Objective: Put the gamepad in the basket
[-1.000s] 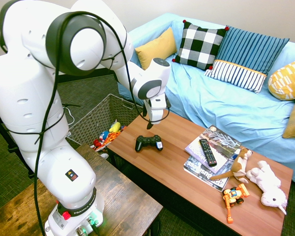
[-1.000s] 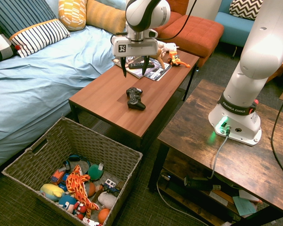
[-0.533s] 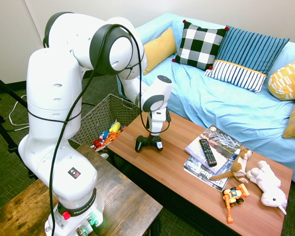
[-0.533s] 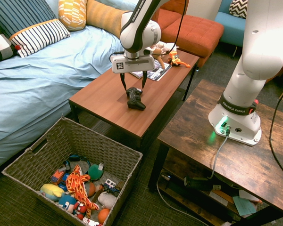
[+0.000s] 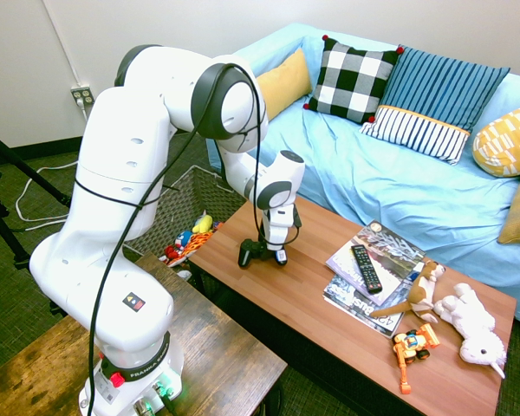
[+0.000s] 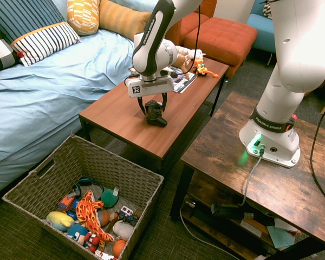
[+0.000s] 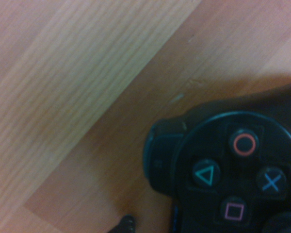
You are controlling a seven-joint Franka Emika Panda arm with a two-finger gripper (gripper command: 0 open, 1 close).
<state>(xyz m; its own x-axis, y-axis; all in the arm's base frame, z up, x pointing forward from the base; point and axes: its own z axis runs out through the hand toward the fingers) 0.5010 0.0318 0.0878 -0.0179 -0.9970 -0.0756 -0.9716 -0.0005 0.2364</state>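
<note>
The black gamepad (image 5: 251, 253) lies on the brown wooden coffee table (image 5: 312, 286), near its end by the basket. My gripper (image 5: 273, 250) has come straight down onto the gamepad (image 6: 157, 119). The gripper (image 6: 153, 108) stands open, one finger on each side of the pad's far part. In the wrist view the gamepad (image 7: 233, 179) fills the corner from very close, its coloured buttons showing. The woven basket (image 6: 143, 181) sits on the floor beyond the table's end, holding several toys; in the first exterior view the basket (image 5: 160, 212) shows behind the arm.
A black remote (image 5: 367, 268) lies on magazines (image 5: 364, 286) in the middle of the table. Stuffed animals (image 5: 464, 321) and an orange toy (image 5: 413, 344) sit at its far end. The blue sofa (image 5: 399, 182) with cushions runs along the table.
The gripper has come down from above the table to the gamepad, its open fingers now around it. The gamepad has not moved.
</note>
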